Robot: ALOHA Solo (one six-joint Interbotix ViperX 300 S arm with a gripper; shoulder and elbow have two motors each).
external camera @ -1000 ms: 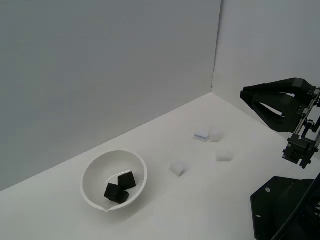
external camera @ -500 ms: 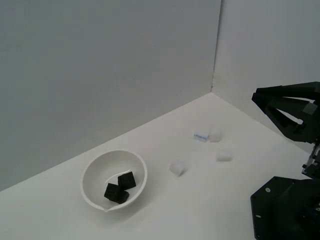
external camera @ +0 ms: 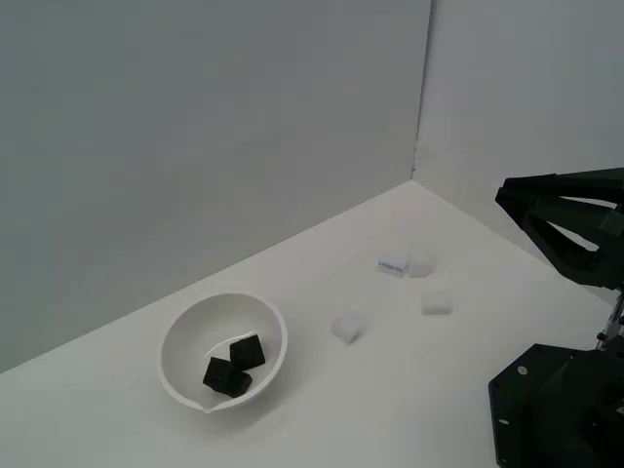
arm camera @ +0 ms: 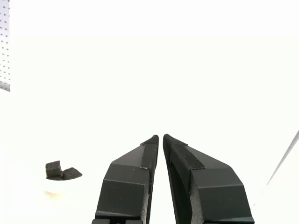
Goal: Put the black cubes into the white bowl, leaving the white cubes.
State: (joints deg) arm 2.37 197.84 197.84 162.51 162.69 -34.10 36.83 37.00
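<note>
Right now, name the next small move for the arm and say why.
Probably no further pick: just settle the arm at rest. The black cubes lie inside the white bowl, and none shows outside it. Only the white cubes sit on the table. The tool is shut on nothing, away from the bowl.

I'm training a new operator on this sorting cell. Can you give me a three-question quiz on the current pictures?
1. True or false: black cubes lie inside the white bowl.
2. How many white cubes lie on the table in the exterior view? A) two B) four C) six
3. Fill in: in the wrist view, the hand is ____ and holds nothing.

Key: 1 true; 2 B; 3 shut.
</note>
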